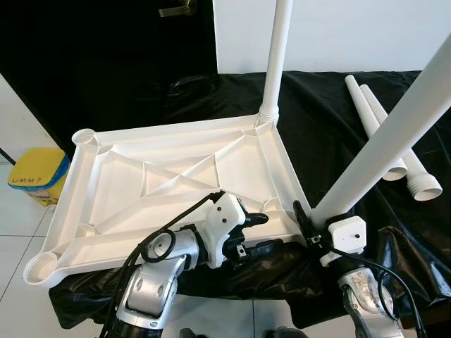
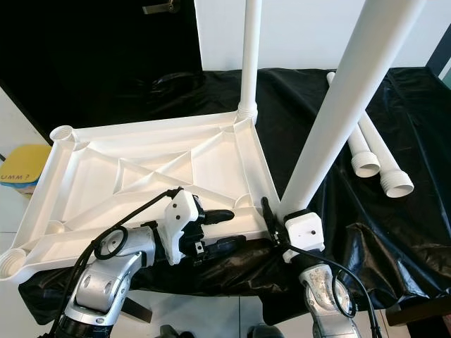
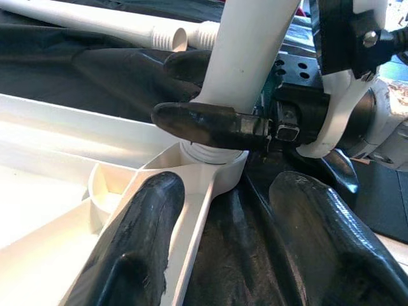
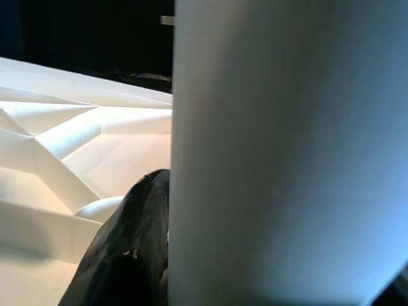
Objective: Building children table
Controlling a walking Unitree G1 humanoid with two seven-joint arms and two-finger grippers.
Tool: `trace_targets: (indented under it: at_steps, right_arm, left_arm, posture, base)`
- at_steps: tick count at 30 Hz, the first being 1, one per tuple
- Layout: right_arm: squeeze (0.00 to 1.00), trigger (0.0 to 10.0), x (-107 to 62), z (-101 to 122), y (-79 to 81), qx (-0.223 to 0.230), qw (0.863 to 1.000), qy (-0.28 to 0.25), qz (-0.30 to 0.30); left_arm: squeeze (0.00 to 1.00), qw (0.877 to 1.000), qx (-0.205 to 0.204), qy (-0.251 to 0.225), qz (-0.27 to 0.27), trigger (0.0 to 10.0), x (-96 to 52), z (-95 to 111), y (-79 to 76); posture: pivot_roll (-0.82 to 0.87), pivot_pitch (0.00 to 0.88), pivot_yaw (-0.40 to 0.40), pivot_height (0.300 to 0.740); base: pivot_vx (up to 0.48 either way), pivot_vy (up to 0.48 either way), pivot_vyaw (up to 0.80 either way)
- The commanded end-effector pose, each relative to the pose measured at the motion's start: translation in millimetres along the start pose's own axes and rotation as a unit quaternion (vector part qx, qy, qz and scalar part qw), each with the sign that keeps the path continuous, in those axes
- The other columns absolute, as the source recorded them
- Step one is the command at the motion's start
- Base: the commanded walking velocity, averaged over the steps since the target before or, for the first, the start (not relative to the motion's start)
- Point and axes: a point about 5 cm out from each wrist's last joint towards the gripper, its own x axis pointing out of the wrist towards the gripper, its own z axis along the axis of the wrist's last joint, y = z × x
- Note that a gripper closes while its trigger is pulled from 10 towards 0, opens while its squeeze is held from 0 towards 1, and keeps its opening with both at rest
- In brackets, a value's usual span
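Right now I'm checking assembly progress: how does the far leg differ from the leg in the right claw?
The far leg stands upright, free of any claw; the near leg leans, gripped by the right claw at its base. Both are white tubes sitting at corner sockets of the upturned tabletop.

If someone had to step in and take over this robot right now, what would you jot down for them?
Right gripper: shut on a white plastic table leg, which leans in the near right corner socket of the upside-down white plastic tabletop.
Left gripper: open, at the tabletop's near rim beside that socket, holding nothing.
Done: one upright white leg stands in the far right corner socket.
Left: the held leg is tilted, so whether it is fully seated is unclear. Two spare white legs lie on the black sheet to the right; the two left corner sockets are empty.
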Motion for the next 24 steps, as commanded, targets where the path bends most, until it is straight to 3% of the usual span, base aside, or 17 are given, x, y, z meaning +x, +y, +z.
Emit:
trace_targets:
  at_steps: [1,8,16,19,24]
  right_arm:
    - [0.00,10.0,-8.5,-24.4,6.5,-0.009,0.998,0.063,0.028]
    - [0.00,10.0,-9.4,-30.9,7.9,-0.004,0.996,0.079,0.045]
    - [0.00,10.0,-9.0,-36.7,13.1,0.051,0.992,0.105,0.046]
    - [0.00,10.0,-7.0,-41.5,12.9,0.081,0.988,0.133,0.023]
    - [0.00,10.0,-8.1,-46.5,7.3,0.089,0.982,0.167,-0.005]
  left_arm:
    - [0.00,0.999,0.004,0.000,0.046,10.0,-0.9,3.6,4.9]
    - [0.00,0.999,0.006,0.000,0.047,10.0,-0.4,3.6,6.8]
    - [0.00,0.999,0.012,-0.003,0.053,10.0,1.6,5.0,11.1]
    - [0.00,0.998,0.017,-0.008,0.058,10.0,4.6,7.8,15.0]
    - [0.00,0.998,0.020,-0.011,0.062,10.0,5.1,10.2,15.2]
  posture:
    - [-0.20,0.110,0.075,0.740]
    - [-0.21,0.099,0.071,0.740]
    - [-0.21,0.074,0.061,0.740]
    - [-0.22,0.063,0.053,0.740]
    - [-0.21,0.075,0.048,0.740]
  base:
    - [0.000,0.000,0.00]
    - [0.000,0.000,0.00]
    - [0.000,0.000,0.00]
    - [0.000,0.000,0.00]
    - [0.000,0.000,0.00]
